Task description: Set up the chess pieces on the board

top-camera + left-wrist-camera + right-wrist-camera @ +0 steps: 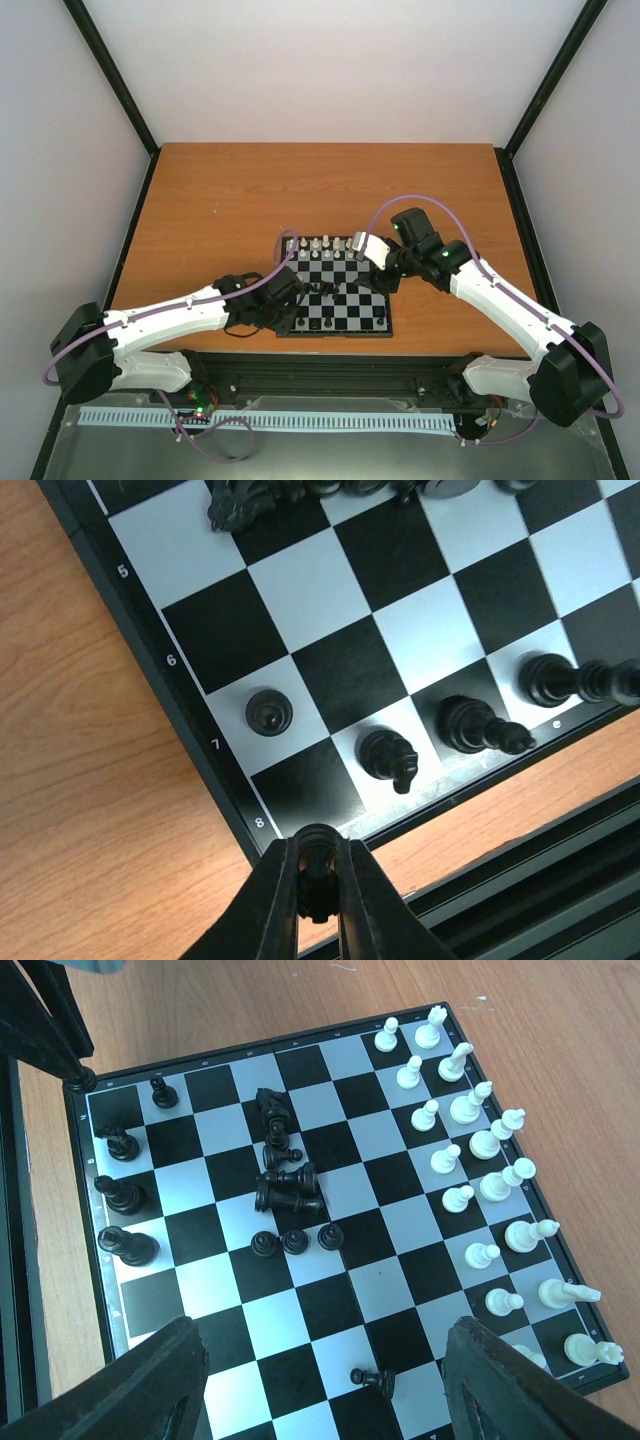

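Observation:
The board (335, 334) lies at the table's near middle. White chess pieces (480, 1150) stand in two rows along its far side (320, 245). Black chess pieces lie heaped mid-board (280, 1175), with three pawns (295, 1241) upright beside the heap and one pawn (372, 1381) toppled. A few black pieces (120, 1195) stand on the near rows, among them a pawn (268, 712) and a knight (388, 757). My left gripper (318, 885) is shut on a small black piece (318, 842), just over the board's near-left corner by the mark 8. My right gripper (325, 1390) hangs open above the board (400, 1260).
Bare orange-brown tabletop (330, 190) surrounds the board. A black rail (560, 880) runs along the near table edge, close to the left gripper. Black frame posts (110, 70) rise at the table's back corners.

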Robot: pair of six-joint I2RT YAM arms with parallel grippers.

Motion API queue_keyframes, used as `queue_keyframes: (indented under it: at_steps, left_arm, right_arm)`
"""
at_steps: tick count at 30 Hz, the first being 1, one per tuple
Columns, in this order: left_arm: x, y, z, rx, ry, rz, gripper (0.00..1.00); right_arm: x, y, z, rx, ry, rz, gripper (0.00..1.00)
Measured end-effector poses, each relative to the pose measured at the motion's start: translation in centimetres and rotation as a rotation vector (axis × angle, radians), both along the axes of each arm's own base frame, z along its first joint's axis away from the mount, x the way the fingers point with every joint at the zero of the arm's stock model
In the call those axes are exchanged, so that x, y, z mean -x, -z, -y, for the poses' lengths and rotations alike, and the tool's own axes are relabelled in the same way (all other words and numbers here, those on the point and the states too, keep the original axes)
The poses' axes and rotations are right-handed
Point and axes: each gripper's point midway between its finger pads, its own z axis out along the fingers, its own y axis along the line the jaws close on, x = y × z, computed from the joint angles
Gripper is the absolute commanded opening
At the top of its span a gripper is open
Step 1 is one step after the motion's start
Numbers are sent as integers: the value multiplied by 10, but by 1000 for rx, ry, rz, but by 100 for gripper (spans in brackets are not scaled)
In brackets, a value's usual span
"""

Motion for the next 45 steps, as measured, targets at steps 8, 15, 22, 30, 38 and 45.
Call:
queue_keyframes:
  at_steps: [8, 15, 22, 30, 38, 45]
  left_arm:
    - [0, 13, 0, -25, -11, -20, 12]
    - [-2, 24, 3, -41, -11, -31, 12]
    - [-5, 26, 4, -46, -16, -20, 12]
    - [-6, 31, 3, -56, -26, -22, 30]
    - [-6, 16, -4, -54, -52, -4, 100]
    - [-32, -99, 5, 95, -77, 212, 100]
  right_arm:
    - [0, 3, 0, 6, -1, -10, 65]
    - [0, 3, 0, 7, -1, -10, 65]
    - [0, 4, 0, 7, -1, -11, 65]
    - [0, 4, 0, 9, -2, -13, 65]
    - [1, 4, 0, 7, -5, -18, 66]
    - [5, 6, -1, 2, -16, -40, 66]
